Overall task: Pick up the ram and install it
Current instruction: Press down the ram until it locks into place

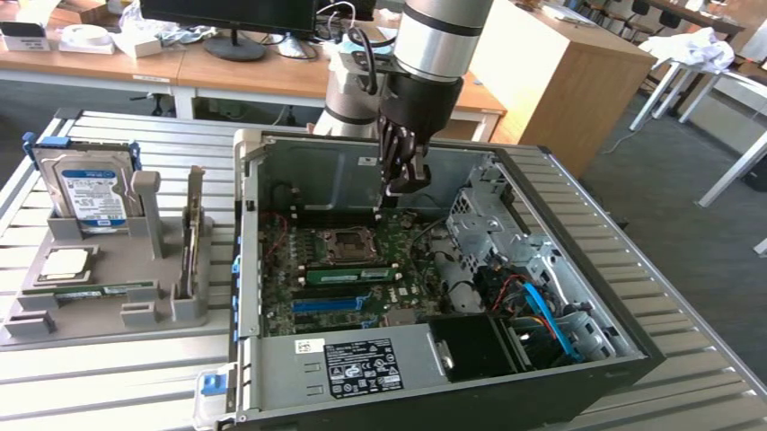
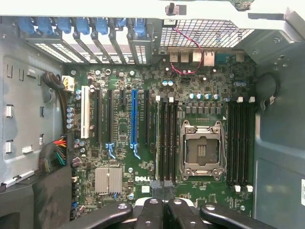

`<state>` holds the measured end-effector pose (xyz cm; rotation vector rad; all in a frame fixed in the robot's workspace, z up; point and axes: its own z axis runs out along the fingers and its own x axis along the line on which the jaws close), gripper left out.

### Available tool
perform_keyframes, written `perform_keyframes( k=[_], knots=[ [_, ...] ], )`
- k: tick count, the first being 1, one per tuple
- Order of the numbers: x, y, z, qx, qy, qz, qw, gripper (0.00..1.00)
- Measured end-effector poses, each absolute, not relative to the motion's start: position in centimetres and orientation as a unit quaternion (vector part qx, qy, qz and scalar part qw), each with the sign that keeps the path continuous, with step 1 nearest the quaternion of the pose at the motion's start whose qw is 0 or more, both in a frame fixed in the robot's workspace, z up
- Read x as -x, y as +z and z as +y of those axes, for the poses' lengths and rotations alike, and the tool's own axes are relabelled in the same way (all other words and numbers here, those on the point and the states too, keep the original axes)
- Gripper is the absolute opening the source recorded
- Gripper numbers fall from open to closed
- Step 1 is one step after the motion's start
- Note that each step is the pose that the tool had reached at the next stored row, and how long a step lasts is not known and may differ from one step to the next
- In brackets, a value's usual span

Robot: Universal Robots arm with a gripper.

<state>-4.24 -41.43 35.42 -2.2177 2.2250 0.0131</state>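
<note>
Your pincer (image 1: 405, 184) is closed, its two dark fingers pressed together with nothing visible between them, and it hangs on the grey and silver arm (image 1: 437, 36) inside the open top of the black and silver computer case (image 1: 623, 296). In the wrist view the pincer (image 2: 164, 191) sits just above one end of the bank of dark memory slots (image 2: 167, 138), beside the metal-framed processor socket (image 2: 202, 148). In the exterior view, the long, thin green memory stick (image 1: 348, 272) stands on edge in a slot on the green motherboard (image 1: 282, 296), between the processor socket (image 1: 348, 241) and a long blue expansion slot (image 1: 330, 303), apart from the pincer's tips. Red, black and blue cables (image 1: 533, 301) crowd the case toward the exterior view's right. To the exterior view's left of the case, on the slatted metal counter (image 1: 108, 377), you have a grey plastic holder (image 1: 120, 314). A silver-and-blue hard drive (image 1: 84, 193) stands upright in it, a square silver processor chip (image 1: 66, 262) lies flat just in front, and a second green strip (image 1: 96, 289) lies flat beside the chip. That strip is a memory stick too. A thin card (image 1: 192, 238) stands upright in the holder's edge nearest the case.
</note>
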Motion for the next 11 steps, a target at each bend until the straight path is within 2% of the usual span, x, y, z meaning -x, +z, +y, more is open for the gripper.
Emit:
perform_keyframes(
  k=[11],
  knots=[
    [4.20, 35.42, -41.43, 0.706, 0.004, 0.708, 0.000, 0.10]
  ],
)
